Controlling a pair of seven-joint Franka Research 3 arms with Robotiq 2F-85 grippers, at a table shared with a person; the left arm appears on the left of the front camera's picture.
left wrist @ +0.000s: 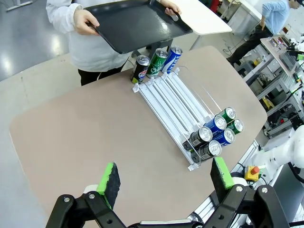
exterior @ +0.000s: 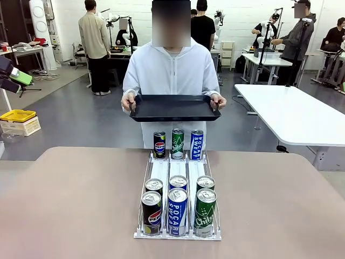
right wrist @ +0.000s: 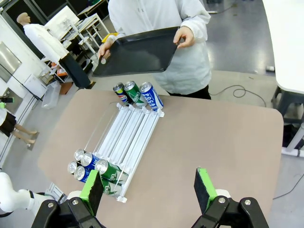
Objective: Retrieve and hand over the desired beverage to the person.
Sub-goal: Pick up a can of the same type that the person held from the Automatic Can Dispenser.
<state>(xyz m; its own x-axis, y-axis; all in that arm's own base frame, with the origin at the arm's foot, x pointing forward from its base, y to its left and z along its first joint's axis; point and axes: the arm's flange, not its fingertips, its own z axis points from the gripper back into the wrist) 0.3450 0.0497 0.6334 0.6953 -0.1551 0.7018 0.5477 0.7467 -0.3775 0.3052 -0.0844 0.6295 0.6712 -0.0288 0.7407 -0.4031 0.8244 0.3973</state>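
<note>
Beverage cans point(exterior: 178, 208): six at near end of white three-lane wire rack point(exterior: 178, 167) on brown surface point(exterior: 70, 205), three at far end. Behind, person in white hooded jacket point(exterior: 171, 70) holding black plastic tray point(exterior: 173, 107). Left wrist: left hand point(left wrist: 165, 172) wide, empty, above surface. Right wrist: right hand point(right wrist: 148, 185) wide, empty.

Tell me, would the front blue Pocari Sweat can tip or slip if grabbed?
Probably stiff but dentable: the Pocari Sweat can looks like thin metal. Its glossy wall may be slippery. Tall and narrow, it could tip, though its rack lane likely steadies it.
</note>
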